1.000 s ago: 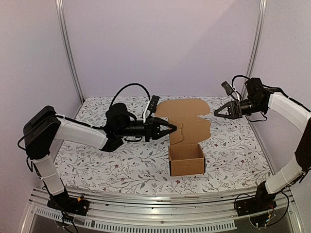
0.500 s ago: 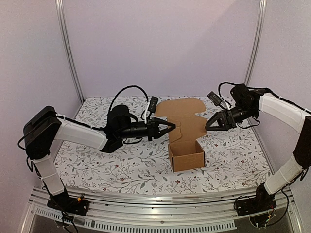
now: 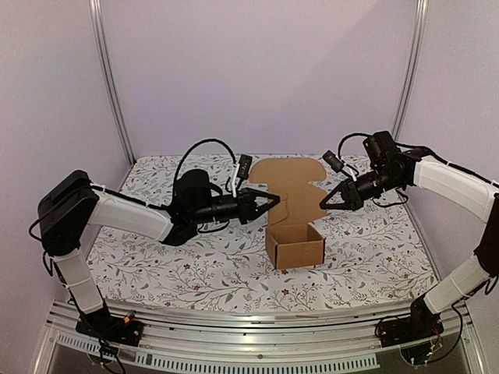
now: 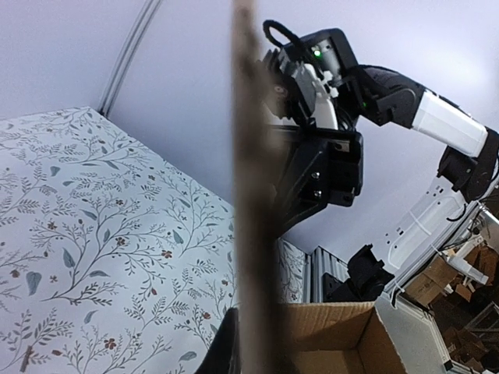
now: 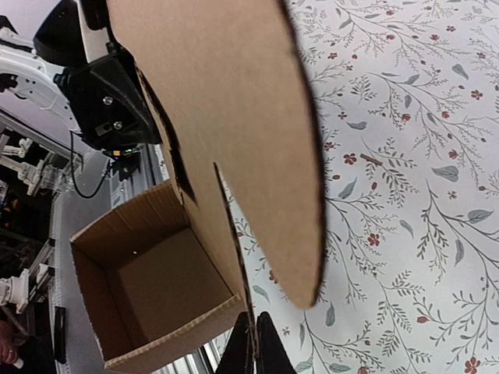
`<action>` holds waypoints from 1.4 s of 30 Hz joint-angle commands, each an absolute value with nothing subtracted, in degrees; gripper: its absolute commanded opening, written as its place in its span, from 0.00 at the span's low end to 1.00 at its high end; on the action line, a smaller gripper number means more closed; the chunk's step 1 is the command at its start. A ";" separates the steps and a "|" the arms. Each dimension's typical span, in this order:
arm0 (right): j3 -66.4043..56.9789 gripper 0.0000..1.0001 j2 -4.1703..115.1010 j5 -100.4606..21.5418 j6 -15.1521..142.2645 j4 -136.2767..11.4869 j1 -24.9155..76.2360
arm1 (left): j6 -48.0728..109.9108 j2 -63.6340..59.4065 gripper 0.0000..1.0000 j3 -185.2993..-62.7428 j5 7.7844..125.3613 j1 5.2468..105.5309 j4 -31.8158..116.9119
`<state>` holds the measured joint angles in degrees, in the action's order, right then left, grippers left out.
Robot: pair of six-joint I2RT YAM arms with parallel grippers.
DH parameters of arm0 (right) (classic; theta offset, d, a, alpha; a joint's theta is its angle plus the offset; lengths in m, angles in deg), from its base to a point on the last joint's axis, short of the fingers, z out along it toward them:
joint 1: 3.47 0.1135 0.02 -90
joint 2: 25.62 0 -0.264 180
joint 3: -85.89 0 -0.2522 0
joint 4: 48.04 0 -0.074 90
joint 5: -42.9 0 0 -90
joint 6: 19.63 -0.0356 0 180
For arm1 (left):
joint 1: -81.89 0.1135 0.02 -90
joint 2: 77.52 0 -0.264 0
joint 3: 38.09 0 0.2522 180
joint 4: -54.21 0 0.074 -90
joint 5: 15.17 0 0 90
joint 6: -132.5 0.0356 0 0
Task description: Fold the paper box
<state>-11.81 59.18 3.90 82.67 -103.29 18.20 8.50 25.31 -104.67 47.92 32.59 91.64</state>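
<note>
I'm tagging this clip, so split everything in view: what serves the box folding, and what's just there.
For the job:
paper box
left gripper, shut on a flap of the box
right gripper, shut on the same flap

Just there:
floral tablecloth
frame poles
cables
front rail

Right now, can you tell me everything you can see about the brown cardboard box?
The paper box is plain brown cardboard with no print. Its front part is an open, empty tray with four low walls, held up above the flowered cloth near the table's middle. From its rear wall a tall back flap with rounded tabs stands up. The left gripper is shut on that flap's left edge, and the right gripper is shut on its right edge.
</note>
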 commanded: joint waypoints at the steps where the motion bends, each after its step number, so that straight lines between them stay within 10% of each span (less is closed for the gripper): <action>1: -13.05 0.00 55.09 -15.22 75.51 -97.15 25.38 | 8.72 26.84 0.07 -106.26 54.87 30.05 93.15; 21: -10.55 0.16 57.39 -14.95 66.51 -98.19 29.42 | 12.75 29.91 0.07 -111.43 62.88 25.75 86.70; 42: -13.95 0.34 49.65 1.84 89.16 -109.66 10.89 | 2.83 26.67 0.08 -102.94 42.48 31.97 109.58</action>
